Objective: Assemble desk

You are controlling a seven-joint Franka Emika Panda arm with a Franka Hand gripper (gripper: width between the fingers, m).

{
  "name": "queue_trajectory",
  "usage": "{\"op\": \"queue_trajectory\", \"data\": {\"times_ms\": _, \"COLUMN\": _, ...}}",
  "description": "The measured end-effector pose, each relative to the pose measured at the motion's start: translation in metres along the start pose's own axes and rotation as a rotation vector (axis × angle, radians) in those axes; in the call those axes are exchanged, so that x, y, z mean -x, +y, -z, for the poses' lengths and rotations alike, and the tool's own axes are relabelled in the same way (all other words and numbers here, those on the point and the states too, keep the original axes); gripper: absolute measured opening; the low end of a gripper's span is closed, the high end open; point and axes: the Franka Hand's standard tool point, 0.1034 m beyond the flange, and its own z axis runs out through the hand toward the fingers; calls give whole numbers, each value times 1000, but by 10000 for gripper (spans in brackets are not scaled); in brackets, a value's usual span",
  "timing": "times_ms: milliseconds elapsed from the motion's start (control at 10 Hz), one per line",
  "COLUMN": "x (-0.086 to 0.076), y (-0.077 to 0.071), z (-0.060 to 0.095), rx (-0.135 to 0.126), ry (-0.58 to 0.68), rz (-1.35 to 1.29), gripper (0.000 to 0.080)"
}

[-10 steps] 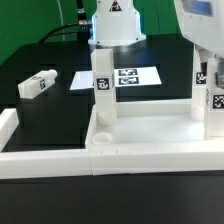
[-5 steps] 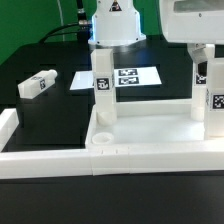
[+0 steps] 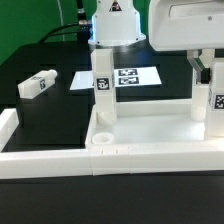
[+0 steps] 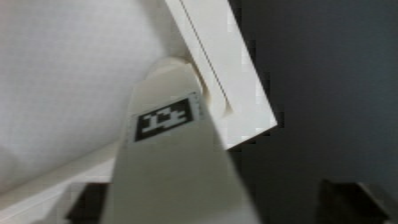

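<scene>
Now, upright desk leg (image 4: 169, 170) between the spread fingers (image 4: 89, 208).

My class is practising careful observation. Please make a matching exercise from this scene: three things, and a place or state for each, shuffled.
Things:
1. loose leg
2. corner leg
3. marker board

States:
A. flat, carrying several tags
B. lying down on the black table
C. standing upright at a corner of the desk top

Pairs: 1-B, 2-C, 3-A.
</scene>
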Motion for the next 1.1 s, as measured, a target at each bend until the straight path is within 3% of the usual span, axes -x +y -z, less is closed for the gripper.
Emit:
{"op": "queue_trajectory", "data": {"times_ms": 100, "x": 0, "y": 0, "z": 0, "rx": 0, "ry": 0, "rz": -5, "gripper": 386}}
{"op": "queue_trajectory", "data": {"times_ms": 200, "x": -1, "y": 5, "z": -1, "rx": 10, "ry": -3, "rz": -85, "gripper": 316}}
{"op": "queue_trajectory", "data": {"times_ms": 400, "x": -2, "y": 8, "z": -1, "rx": 12, "ry": -1, "rz": -216, "gripper": 313}}
{"op": "queue_trajectory", "data": {"times_ms": 500, "x": -4, "y": 11, "z": -1, "rx": 15, "ry": 3, "rz": -400, "gripper": 311}}
{"op": "queue_trajectory", "data": {"times_ms": 700, "x": -7, "y": 25, "z": -2, "rx": -33, "ry": -1, "rz": -691, "gripper": 311}}
{"op": "queue_trajectory", "data": {"times_ms": 900, "x": -6, "y": 29, "z": -2, "rx": -81, "ry": -62, "rz": -955, "gripper": 310}}
{"op": "queue_trajectory", "data": {"times_ms": 1100, "x": -5, "y": 30, "z": -2, "rx": -100, "ry": -96, "rz": -1106, "gripper": 310}}
